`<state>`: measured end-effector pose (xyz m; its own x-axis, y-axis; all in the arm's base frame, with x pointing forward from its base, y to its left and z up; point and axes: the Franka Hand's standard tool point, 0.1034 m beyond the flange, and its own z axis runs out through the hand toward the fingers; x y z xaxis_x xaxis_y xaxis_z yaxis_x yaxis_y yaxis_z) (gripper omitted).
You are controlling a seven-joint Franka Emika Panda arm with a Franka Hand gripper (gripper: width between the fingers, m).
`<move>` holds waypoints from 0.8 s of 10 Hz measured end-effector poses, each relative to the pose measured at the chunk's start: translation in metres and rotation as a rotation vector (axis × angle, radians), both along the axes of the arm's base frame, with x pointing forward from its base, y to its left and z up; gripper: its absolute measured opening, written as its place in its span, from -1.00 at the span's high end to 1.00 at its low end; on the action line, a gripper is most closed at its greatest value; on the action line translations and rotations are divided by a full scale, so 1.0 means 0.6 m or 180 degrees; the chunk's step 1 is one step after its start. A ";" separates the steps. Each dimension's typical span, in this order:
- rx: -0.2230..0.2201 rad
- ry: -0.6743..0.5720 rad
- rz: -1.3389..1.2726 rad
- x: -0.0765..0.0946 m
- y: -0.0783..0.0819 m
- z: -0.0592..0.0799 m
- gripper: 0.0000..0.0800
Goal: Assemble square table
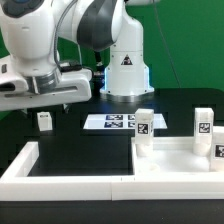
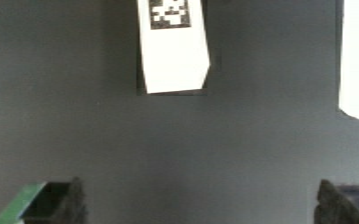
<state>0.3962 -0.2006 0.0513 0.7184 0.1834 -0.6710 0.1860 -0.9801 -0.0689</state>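
A black table (image 1: 70, 140) under a green backdrop carries everything, and I take the white wall (image 1: 60, 172) along its front edge as my landmark. My gripper (image 1: 50, 100) hangs empty above the table behind that wall, jaws spread wide, with one loose leg (image 1: 44, 120) lying on the table just beneath and in front of my fingers (image 2: 51, 203). The panel (image 1: 180, 160) lies against the wall's end on the exterior view's right, three legs (image 1: 145, 124) standing on it.
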 end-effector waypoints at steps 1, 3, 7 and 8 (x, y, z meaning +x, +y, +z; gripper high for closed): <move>0.0004 0.0291 0.0054 -0.018 -0.007 -0.003 -0.62; -0.0003 0.0566 0.0097 -0.045 -0.029 -0.003 -0.62; -0.0003 0.0561 0.0105 -0.050 -0.029 -0.009 -0.62; -0.0015 0.0559 0.0110 -0.071 -0.029 -0.029 -0.62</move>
